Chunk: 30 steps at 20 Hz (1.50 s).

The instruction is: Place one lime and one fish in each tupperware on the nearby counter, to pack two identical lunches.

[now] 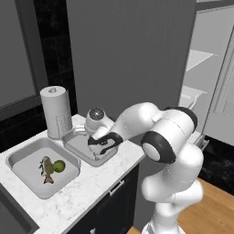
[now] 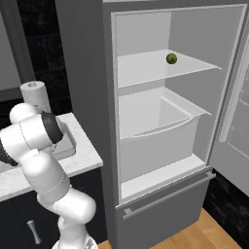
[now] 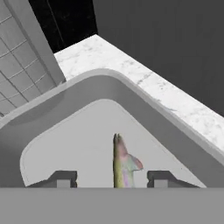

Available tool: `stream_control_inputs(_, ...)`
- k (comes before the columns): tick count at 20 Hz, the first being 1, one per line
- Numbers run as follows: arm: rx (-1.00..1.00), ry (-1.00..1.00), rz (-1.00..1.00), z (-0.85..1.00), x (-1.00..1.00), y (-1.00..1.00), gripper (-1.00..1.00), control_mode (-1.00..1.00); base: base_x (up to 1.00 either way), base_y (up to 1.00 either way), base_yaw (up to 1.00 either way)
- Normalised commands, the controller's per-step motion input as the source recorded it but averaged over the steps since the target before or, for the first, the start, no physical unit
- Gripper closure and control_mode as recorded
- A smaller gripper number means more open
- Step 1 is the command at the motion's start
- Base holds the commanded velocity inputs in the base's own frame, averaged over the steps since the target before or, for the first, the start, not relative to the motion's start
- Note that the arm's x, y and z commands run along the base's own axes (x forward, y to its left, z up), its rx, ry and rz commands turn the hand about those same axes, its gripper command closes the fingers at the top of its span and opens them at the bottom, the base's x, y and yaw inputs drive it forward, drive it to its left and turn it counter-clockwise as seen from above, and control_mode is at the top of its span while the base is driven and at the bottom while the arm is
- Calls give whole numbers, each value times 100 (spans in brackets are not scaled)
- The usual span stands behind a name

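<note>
Hand view: pincer [image 3: 112, 179] spread astride a fish [image 3: 122, 162] inside the right tupperware [image 3: 144, 105] on the tabletop [image 3: 175, 103], left tupperware [image 1: 18, 157] holding fish [image 1: 46, 169] and lime [image 1: 59, 166], second lime [image 2: 171, 59] on fridge shelf [image 2: 146, 68].

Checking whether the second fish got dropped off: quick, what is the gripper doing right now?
Gripper: open, jaws apart on either side of the fish in the tupperware, not clamped on it.
</note>
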Motion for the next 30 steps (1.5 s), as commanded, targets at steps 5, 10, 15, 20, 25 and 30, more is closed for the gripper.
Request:
stream_control_inputs(5, 0, 17, -13, 60, 8, 4, -100, -100, 0, 0, 0)
stream_control_inputs(10, 0, 17, -12, 100, -73, 1, -100, -100, 0, 0, 0)
stream_control_inputs(15, 0, 7, -7, 100, -100, 0, -100, -100, 0, 0, 0)
stream_control_inputs(20, 0, 5, -2, 65, -100, -20, -100, -100, 0, 0, 0)
stream_control_inputs(25, 0, 0, 0, 5, -100, -91, -100, -100, 0, 0, 0)
stream_control_inputs(30, 0, 0, 0, 0, 0, 0, -100, 100, -100, -100, -5)
